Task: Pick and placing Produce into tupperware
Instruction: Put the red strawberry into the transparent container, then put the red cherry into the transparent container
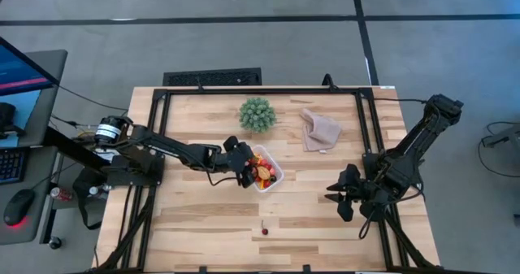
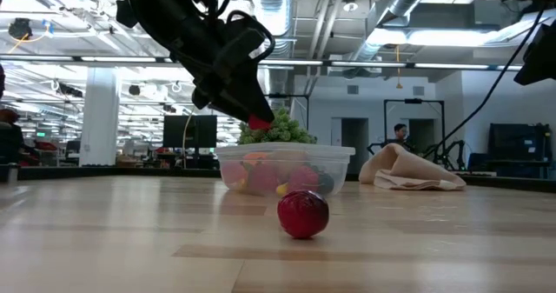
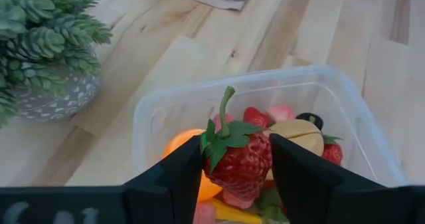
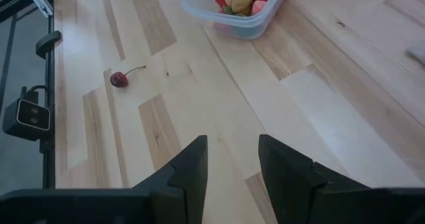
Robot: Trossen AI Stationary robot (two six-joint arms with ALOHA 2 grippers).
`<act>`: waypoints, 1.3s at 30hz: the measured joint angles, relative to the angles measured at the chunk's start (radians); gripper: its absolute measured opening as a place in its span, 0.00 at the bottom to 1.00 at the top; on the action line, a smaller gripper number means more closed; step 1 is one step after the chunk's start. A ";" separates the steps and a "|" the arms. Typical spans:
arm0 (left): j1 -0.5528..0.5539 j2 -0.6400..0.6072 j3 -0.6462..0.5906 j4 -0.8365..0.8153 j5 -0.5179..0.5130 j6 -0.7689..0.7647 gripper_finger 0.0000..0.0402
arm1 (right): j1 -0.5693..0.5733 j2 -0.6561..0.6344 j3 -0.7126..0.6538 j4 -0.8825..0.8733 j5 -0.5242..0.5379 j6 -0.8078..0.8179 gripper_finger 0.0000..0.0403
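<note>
A clear tupperware stands mid-table with several small red, orange and yellow produce pieces inside. My left gripper hangs over its left end, shut on a red toy strawberry with a green leaf cap and stem. In the low view the strawberry shows above the tupperware's rim. A red cherry lies on the table nearer the front edge. My right gripper waits at the table's right, open, with nothing between its fingers. My left gripper pinches the strawberry's red body between its two fingers, one on each side, just below the leaf cap. The fingers slant down from the table's left. The strawberry is lifted clear above the produce in the tupperware, its stem pointing up.
A green spiky plant in a grey pot stands behind the tupperware. A beige cloth lies crumpled at the back right. Bare wood lies around the cherry and in front of my right gripper.
</note>
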 joint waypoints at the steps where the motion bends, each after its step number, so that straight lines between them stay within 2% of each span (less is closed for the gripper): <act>1: 0.000 0.000 0.000 0.000 0.007 0.000 0.42 | 0.000 0.000 0.000 0.000 0.000 0.000 0.32; 7: 0.000 0.000 0.000 -0.007 0.010 0.000 0.55 | 0.000 0.000 0.000 0.000 0.000 -0.008 0.32; 11: 0.000 -0.001 0.000 0.001 0.038 -0.004 0.60 | -0.012 0.000 0.000 -0.004 0.000 -0.032 0.32; 17: 0.000 -0.038 0.000 -0.007 0.177 -0.050 0.60 | -0.053 0.000 0.000 0.004 -0.003 -0.034 0.32; 22: 0.000 -0.105 0.001 -0.048 0.320 -0.053 0.60 | -0.094 0.000 0.000 0.101 -0.006 0.009 0.32; 26: -0.013 -0.159 0.001 -0.136 0.402 -0.054 0.60 | -0.114 0.027 0.000 0.264 -0.008 -0.086 0.32; 29: -0.037 -0.200 0.001 -0.211 0.422 -0.049 0.60 | -0.118 0.084 0.001 0.432 -0.007 -0.182 0.32; 35: -0.113 -0.298 0.001 -0.350 0.415 -0.040 0.60 | -0.155 0.289 0.001 0.832 -0.010 -0.217 0.38; 39: -0.187 -0.367 0.001 -0.481 0.346 -0.041 0.60 | -0.186 0.450 0.007 1.075 -0.056 -0.208 0.46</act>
